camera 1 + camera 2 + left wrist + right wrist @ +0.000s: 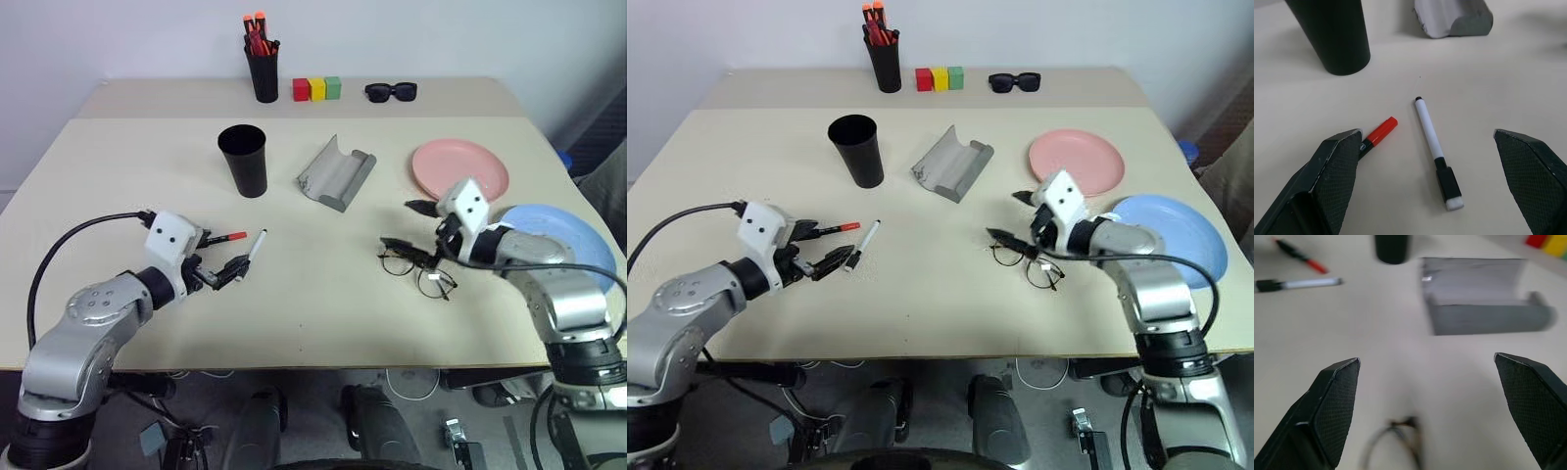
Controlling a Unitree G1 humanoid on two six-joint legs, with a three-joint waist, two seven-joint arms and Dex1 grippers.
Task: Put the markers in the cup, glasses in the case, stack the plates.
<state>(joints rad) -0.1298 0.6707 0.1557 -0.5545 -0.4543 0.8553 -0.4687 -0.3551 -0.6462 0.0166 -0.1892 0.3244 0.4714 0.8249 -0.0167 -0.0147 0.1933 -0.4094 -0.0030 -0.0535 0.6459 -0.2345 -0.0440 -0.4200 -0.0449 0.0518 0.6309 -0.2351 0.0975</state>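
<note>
Head pair: high, facing forward-down over the whole table (294, 313). Wrist cameras: low and close, along each gripper's fingers; both share the case (1452, 17) and white marker (1432, 142).

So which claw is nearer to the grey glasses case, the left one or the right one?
The right. The right claw is open over the glasses, near the open grey case. The left claw is open by the two pens, farther from it, past the black cup.

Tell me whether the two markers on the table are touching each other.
Apart. The left wrist view shows bare table between the red marker and the white marker.
</note>
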